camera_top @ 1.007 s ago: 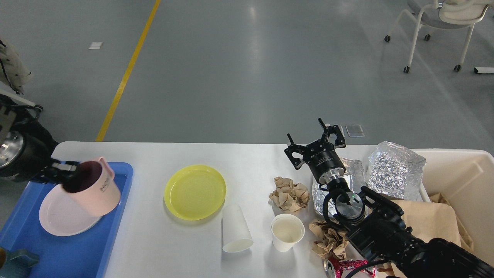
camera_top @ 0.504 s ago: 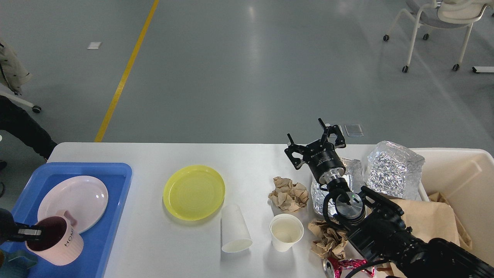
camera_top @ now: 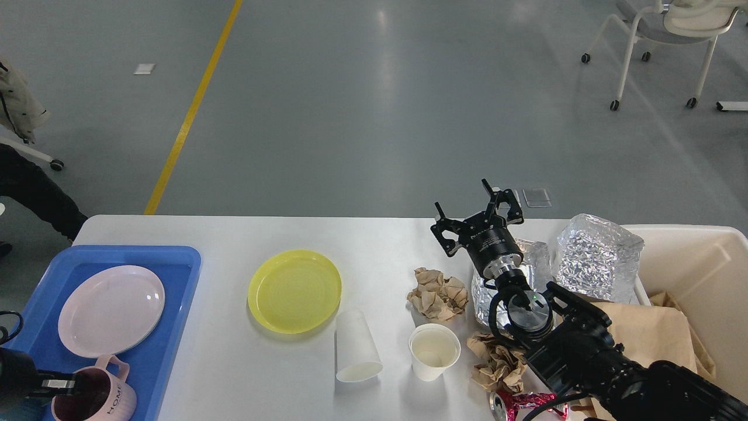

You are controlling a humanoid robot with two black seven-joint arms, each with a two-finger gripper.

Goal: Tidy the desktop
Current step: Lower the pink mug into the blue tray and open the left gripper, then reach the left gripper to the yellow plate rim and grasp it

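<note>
Two hands are in view. The right hand (camera_top: 476, 211) hangs above the far right part of the counter (camera_top: 234, 362) with its fingers spread wide and nothing between them. The left hand (camera_top: 73, 386) sits low at the left edge, one finger inside the rim of a pink mug (camera_top: 102, 394); it appears to be gripping the mug's wall. The mug stands upright in the near end of a blue tray (camera_top: 175, 275), just beside a pink plate (camera_top: 111, 310).

The counter fills the lower half of the view, its long axis running left to right. On it lie a yellow plate (camera_top: 295, 290), a tipped white paper cup (camera_top: 356, 348) with its mouth towards the viewer, an upright paper cup (camera_top: 434, 352), crumpled brown paper (camera_top: 438, 294) and foil pieces (camera_top: 596, 257) beside a cream bin (camera_top: 701, 257).
</note>
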